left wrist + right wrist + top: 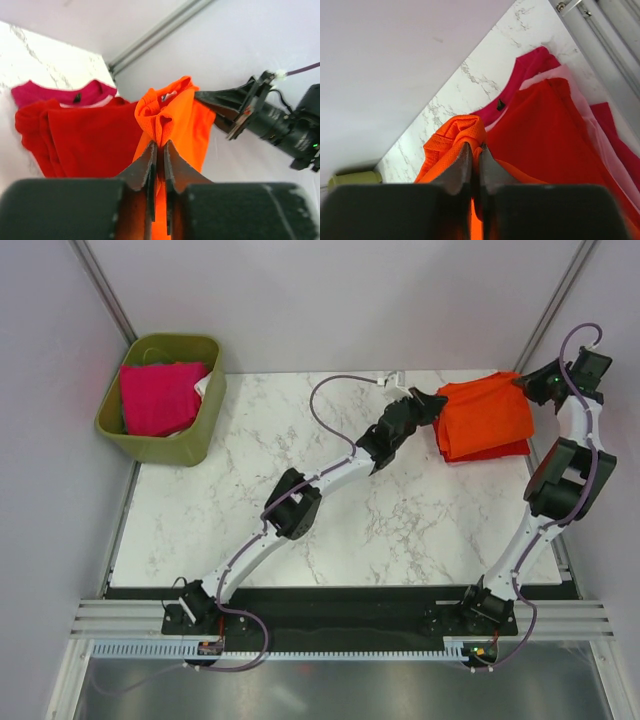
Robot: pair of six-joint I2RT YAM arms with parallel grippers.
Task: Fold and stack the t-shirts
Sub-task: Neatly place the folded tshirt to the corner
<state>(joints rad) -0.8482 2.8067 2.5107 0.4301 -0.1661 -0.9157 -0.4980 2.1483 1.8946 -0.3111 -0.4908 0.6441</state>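
Left fingers [145, 170], right fingers [460, 170] tight on orange t-shirt [485, 415]

Robot lab cell — partition walls [300, 300], marble table [420, 510].

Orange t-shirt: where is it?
Top view: orange t-shirt at far right of the table, over the red t-shirt, pinched by left end effector and right end effector.

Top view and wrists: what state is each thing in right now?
Orange shirt: folded, on top, edge pinched up.
Red shirt: folded, under the orange one.
Pink shirt: lowest, collar showing.
Left gripper: shut on orange shirt.
Right gripper: shut on orange shirt.
Bin: upright, holding magenta cloth.
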